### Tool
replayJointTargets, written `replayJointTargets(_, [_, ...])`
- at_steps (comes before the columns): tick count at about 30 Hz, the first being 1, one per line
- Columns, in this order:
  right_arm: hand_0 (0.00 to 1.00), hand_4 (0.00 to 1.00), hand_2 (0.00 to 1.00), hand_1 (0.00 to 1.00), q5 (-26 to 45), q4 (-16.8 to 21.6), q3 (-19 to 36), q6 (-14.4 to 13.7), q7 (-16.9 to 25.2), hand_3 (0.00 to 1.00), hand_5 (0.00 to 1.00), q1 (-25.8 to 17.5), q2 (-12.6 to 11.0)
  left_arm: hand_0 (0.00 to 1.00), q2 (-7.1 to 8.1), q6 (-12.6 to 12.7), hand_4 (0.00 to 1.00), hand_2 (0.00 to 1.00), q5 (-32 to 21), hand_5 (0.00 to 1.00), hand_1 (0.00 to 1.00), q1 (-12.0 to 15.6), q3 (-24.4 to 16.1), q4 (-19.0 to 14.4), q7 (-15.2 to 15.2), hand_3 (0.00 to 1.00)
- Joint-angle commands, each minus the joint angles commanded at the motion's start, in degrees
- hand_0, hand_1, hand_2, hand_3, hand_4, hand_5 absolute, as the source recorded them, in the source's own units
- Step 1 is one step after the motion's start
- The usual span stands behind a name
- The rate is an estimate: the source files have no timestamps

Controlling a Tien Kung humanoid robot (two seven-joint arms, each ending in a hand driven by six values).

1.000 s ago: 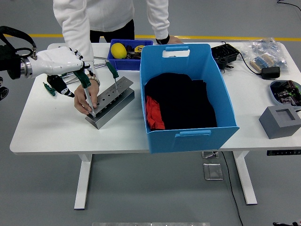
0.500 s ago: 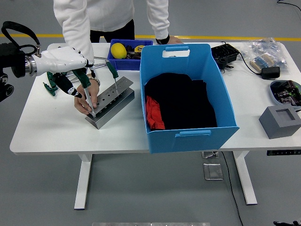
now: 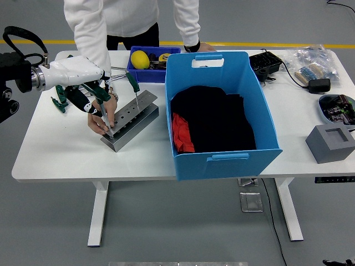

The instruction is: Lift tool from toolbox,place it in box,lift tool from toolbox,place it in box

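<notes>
1. Over the table's (image 3: 61, 147) left side, left hand (image 3: 75, 77) wrapped around the green handle of a screwdriver (image 3: 101, 105), shaft standing in the metal tool rack (image 3: 130, 121).
2. Just beside, a person's hand (image 3: 102, 117) pressing on the rack's near end.
3. Further along the rack, second green-handled screwdriver (image 3: 133, 88) upright in its hole.
4. Right of the rack, big blue box (image 3: 222, 158) holding dark cloth with a red patch.
5. Behind, small blue bin (image 3: 148, 75) with a yellow item inside.
</notes>
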Motion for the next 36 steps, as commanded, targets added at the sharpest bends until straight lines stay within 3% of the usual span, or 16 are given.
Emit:
replayJointTargets(19, [0.646,0.785,0.673,0.604,-0.1,0.0,0.0,0.0,0.0,0.536,0.596,0.3,-0.1,0.477,-0.67,-0.1,0.998,0.298,1.8,0.513,0.303,0.3,0.6,2.2,0.5,0.448])
replayJointTargets(20, [0.646,0.786,0.673,0.604,-0.1,0.0,0.0,0.0,0.0,0.535,0.596,0.3,-0.1,0.477,-0.70,0.0,0.998,0.279,2.0,0.528,0.287,0.3,0.7,2.3,0.5,0.394])
replayJointTargets(26, [0.646,0.786,0.673,0.604,-0.1,0.0,0.1,0.0,-0.1,0.535,0.596,0.2,-0.1,0.477,-0.97,0.6,0.998,0.279,2.9,0.528,0.287,0.4,0.9,2.7,0.2,0.394])
replayJointTargets(27, [0.646,0.786,0.673,0.604,-0.1,0.0,0.1,0.0,-0.1,0.536,0.595,0.2,-0.1,0.475,-1.03,0.7,0.998,0.246,2.8,0.535,0.245,0.5,1.0,2.8,0.2,0.339])
replayJointTargets(36, [0.647,0.786,0.673,0.604,-0.4,0.0,0.3,0.0,-0.1,0.536,0.594,0.0,0.0,0.472,-1.54,1.3,0.998,0.208,1.7,0.548,0.202,1.0,1.4,2.9,-0.3,0.287])
